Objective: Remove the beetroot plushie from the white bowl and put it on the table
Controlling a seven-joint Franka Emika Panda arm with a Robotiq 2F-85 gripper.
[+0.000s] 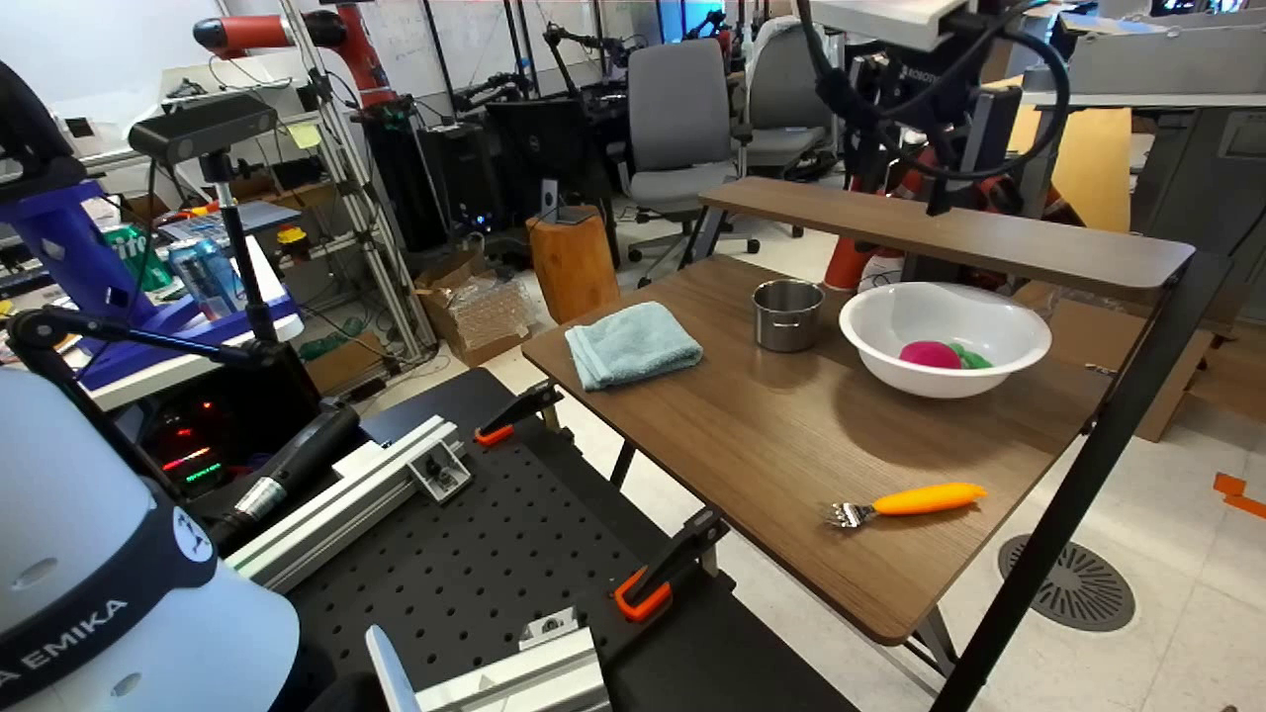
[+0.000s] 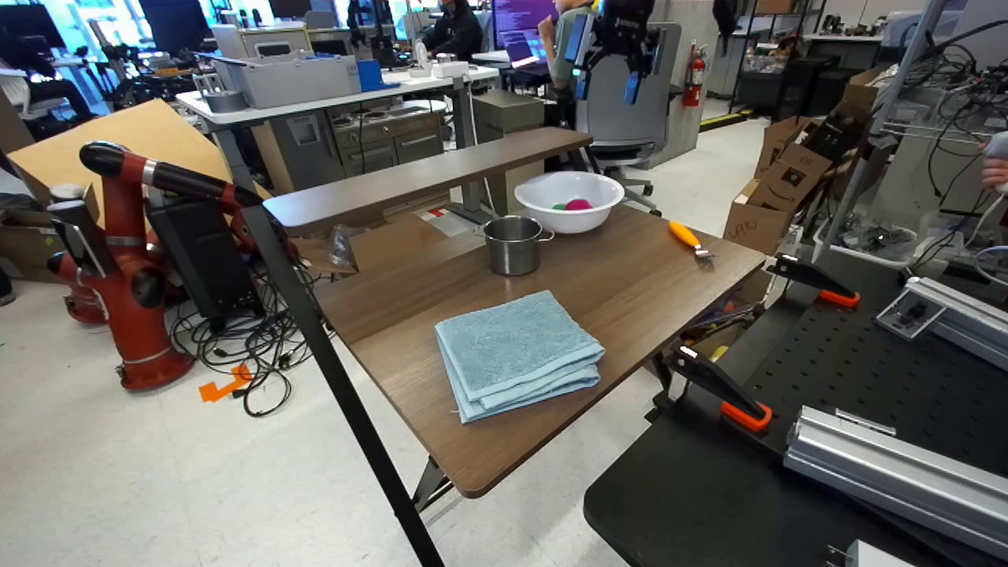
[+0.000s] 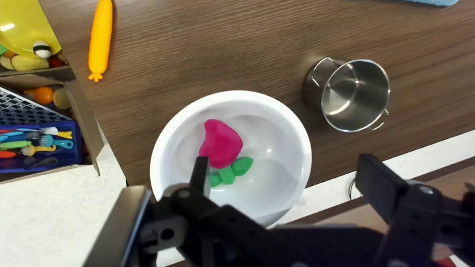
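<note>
The beetroot plushie is magenta-pink with green leaves and lies inside the white bowl, off toward one side. It also shows in both exterior views. The bowl stands on the brown table, near the raised shelf. My gripper is open with nothing between its fingers. In an exterior view it hangs well above the bowl, higher than the shelf. In the wrist view the left finger overlaps the bowl and a small part of the plushie's leaves.
A grey metal cup stands beside the bowl. A fork with an orange carrot-like handle lies near the table's end. A folded blue towel lies at the opposite end. A raised wooden shelf runs along one side.
</note>
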